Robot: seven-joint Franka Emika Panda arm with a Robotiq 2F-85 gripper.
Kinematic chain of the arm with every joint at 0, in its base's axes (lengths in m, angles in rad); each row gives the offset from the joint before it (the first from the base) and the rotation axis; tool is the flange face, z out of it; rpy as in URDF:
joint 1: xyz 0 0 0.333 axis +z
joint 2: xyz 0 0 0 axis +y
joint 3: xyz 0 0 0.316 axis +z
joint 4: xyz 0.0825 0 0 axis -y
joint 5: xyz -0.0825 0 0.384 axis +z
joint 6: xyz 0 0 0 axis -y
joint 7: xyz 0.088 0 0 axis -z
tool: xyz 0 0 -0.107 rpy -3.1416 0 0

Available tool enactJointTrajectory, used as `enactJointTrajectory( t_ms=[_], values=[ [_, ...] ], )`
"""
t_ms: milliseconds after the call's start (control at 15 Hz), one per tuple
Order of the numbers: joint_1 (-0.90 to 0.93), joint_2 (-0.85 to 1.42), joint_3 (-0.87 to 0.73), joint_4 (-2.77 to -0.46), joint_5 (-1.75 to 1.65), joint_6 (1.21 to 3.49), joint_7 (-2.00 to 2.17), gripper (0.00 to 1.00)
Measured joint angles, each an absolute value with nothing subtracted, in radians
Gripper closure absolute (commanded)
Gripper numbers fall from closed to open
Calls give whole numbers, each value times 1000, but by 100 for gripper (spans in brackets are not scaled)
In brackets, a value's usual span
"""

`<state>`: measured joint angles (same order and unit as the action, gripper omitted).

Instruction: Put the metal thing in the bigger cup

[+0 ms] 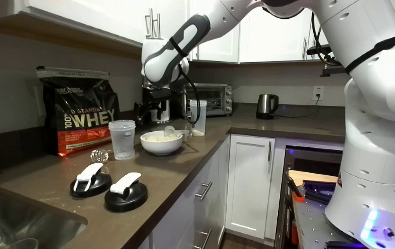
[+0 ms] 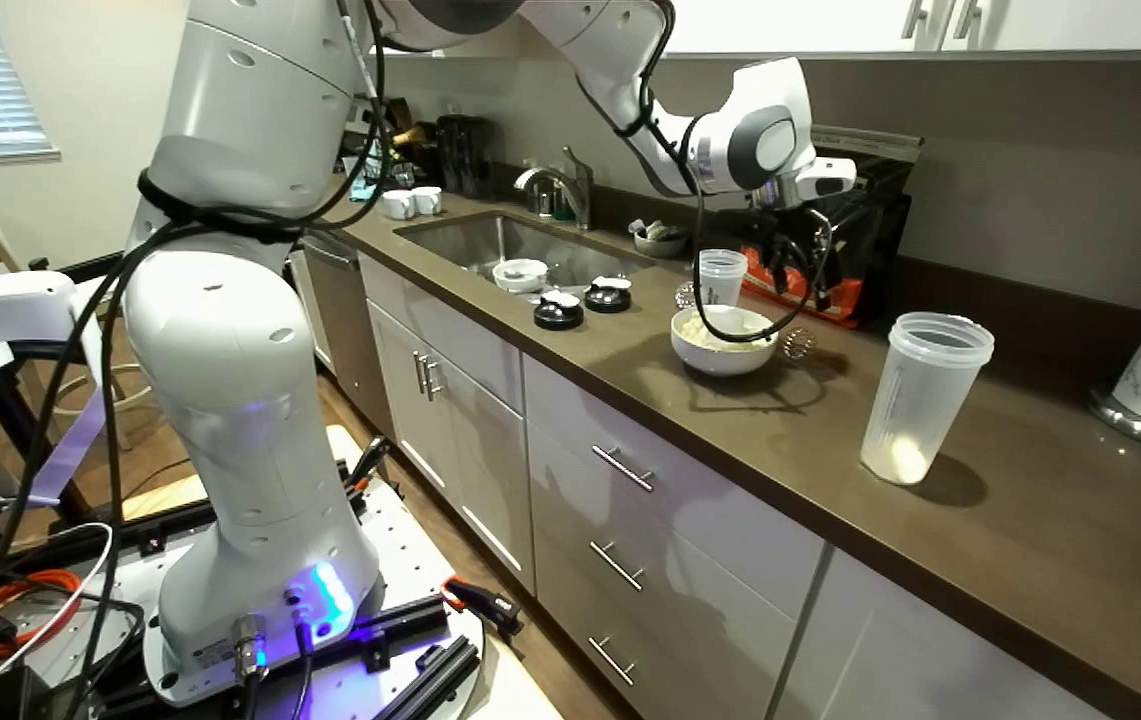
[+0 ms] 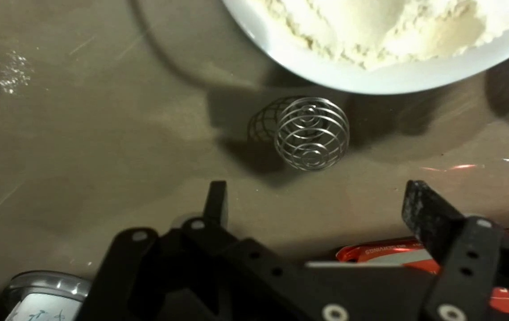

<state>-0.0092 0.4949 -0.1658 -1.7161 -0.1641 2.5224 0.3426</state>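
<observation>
A silver wire ball (image 3: pixel 312 133), the metal thing, lies on the counter close beside the white bowl; it also shows in an exterior view (image 2: pixel 798 343). A second, similar wire ball (image 1: pixel 99 156) lies by the shorter frosted cup (image 1: pixel 122 140). The bigger cup is the tall clear tumbler (image 2: pixel 928 395), upright with a little pale powder at its bottom; it shows in both exterior views (image 1: pixel 200 114). My gripper (image 3: pixel 316 191) is open with nothing between its fingers. It hangs above the counter, near the wire ball by the bowl and in front of the whey bag.
A white bowl (image 1: pixel 161 147) of powder with a scoop stands between the two cups. A large whey bag (image 1: pixel 79 114) leans by the wall. Two black lids (image 1: pixel 91 181) (image 1: pixel 126 197) lie near the sink (image 1: pixel 45 211). A toaster oven (image 1: pixel 207 98) stands farther back.
</observation>
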Motion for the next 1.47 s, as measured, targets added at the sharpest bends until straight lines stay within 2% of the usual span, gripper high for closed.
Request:
enactJointTrajectory(
  t_ms=[867, 1000, 1067, 1133, 1467],
  values=[
    [-7, 537, -174, -1698, -164, 2522, 343, 0],
    [-7, 552, -177, -1688, -164, 2522, 343, 6],
    [-7, 559, -178, -1682, -164, 2522, 343, 2],
    [-7, 566, -180, -1674, -164, 2522, 343, 5],
    [-8, 608, -186, -1618, -160, 2518, 343, 0]
  ],
)
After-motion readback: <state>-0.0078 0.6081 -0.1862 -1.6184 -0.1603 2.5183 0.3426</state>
